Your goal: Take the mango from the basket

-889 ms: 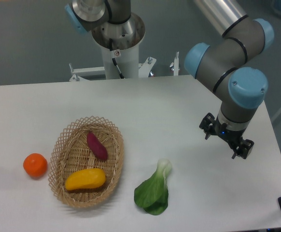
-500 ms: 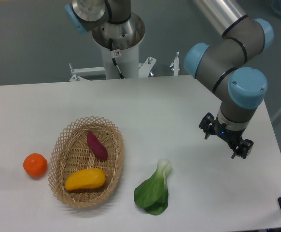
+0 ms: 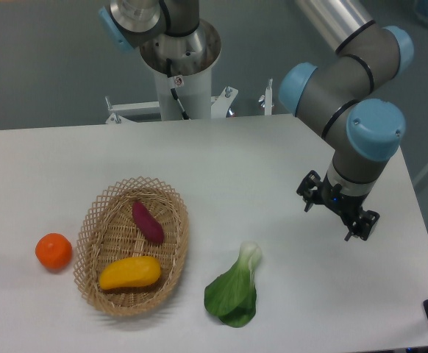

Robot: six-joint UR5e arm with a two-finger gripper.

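We see the mango (image 3: pixel 130 273) lying on its side in the near end of the basket (image 3: pixel 176 235), with a purple sweet potato (image 3: pixel 147 221) resting toward the far end of the same basket. The 2 do not touch, which in our judgement leaves room for a grip across the mango's width. An orange (image 3: pixel 54 251) sits on the white surface (image 3: pixel 236 169) just left of the basket, and a leafy green (image 3: pixel 233 288) lies to its right.

Our claw (image 3: pixel 337 213) hangs above the right part of the surface, well apart from the basket. Its 2 fingers stand apart and hold nothing, so we judge the approach to the mango has not yet closed in.

We can read no brand, label or writing anywhere in view.
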